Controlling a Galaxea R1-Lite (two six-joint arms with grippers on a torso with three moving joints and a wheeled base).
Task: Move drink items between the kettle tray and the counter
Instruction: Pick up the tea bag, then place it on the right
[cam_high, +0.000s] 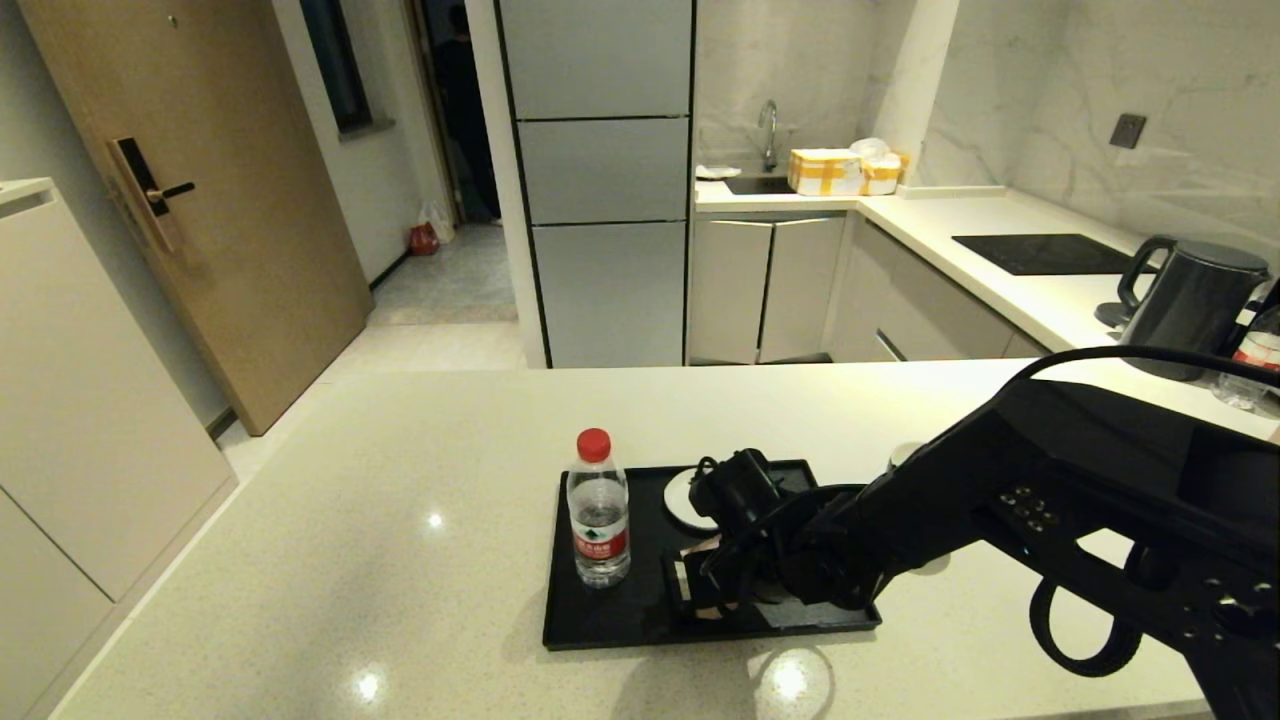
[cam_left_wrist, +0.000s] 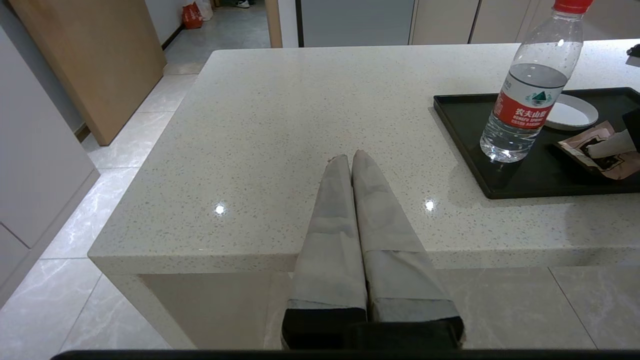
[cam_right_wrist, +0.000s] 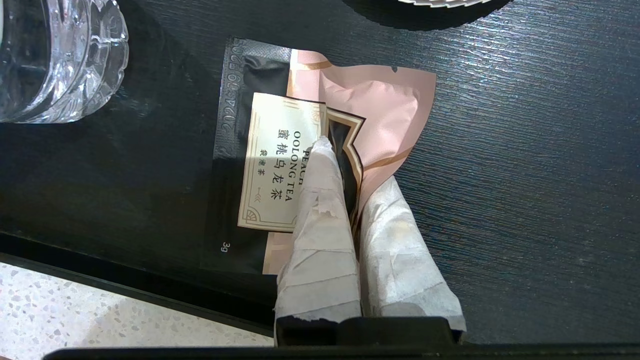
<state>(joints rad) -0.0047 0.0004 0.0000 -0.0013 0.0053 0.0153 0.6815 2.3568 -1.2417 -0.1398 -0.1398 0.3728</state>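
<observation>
On the black kettle tray (cam_high: 610, 622) lies the pink-and-black tea sachet (cam_right_wrist: 385, 107), its cream label facing up. My right gripper (cam_right_wrist: 352, 165) is down on the tray and shut on the sachet's crumpled pink edge. The sachet (cam_left_wrist: 595, 145) and one pale finger show at the edge of the left wrist view. A round white saucer (cam_high: 683, 498) stands on the tray just behind the right gripper (cam_high: 715, 578). My left gripper (cam_left_wrist: 350, 156) is shut and holds nothing, parked over the near edge of the cream counter (cam_left_wrist: 280, 115).
A water bottle with a red cap (cam_high: 598, 512) stands at the tray's left end. On the far right counter there is a dark kettle (cam_high: 1190, 305) and a glossy hob panel (cam_high: 1045, 253). The floor drops away beyond the counter's left edge.
</observation>
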